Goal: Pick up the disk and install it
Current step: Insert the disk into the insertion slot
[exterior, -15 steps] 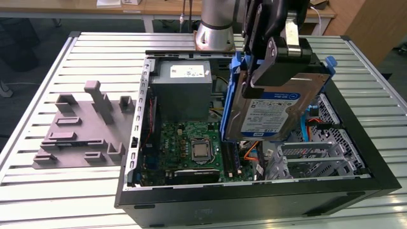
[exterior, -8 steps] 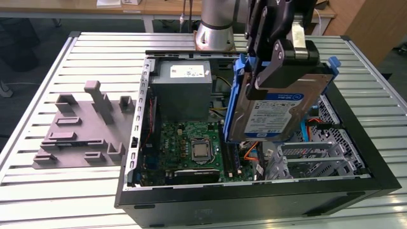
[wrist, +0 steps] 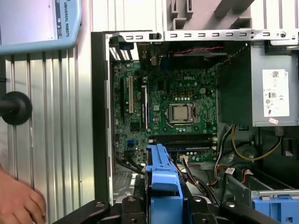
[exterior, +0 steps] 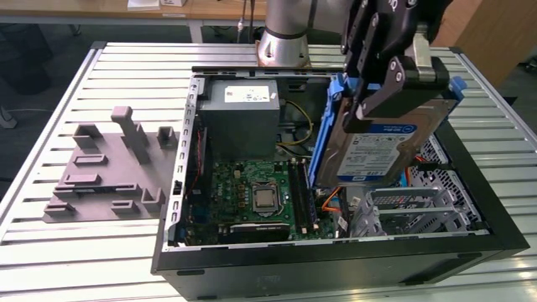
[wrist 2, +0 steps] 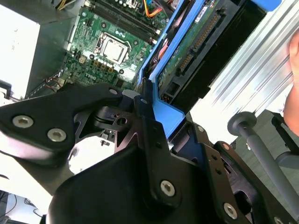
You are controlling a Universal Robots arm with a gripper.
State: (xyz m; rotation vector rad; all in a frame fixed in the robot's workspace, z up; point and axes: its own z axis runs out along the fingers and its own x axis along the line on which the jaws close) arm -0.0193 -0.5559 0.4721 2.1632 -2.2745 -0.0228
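Our gripper is closed on the disk, with its fingers pressing on the blue frame at the drive's edges, not on the label or the green circuit board. We judge that this hold was chosen because the plastic frame gives a firm bite and spares the electronics. The disk hangs in the air, touching nothing but the gripper. It is raised above the open computer case and tilted, with its label toward the exterior camera and its connector edge showing in the second wrist view. It sits over the case's side at the exterior view's right, above the silver metal cage, which we take to be why it is carried there and not over the motherboard. The case lies on its side with the panel off, so its inside opens upward to the arm. The grey power supply sits at the far end, apart from the drive. On the slatted table, a grey fixture stands at the exterior view's left, right beside the case. A person's hand rests on the table near the case wall, outside the case.
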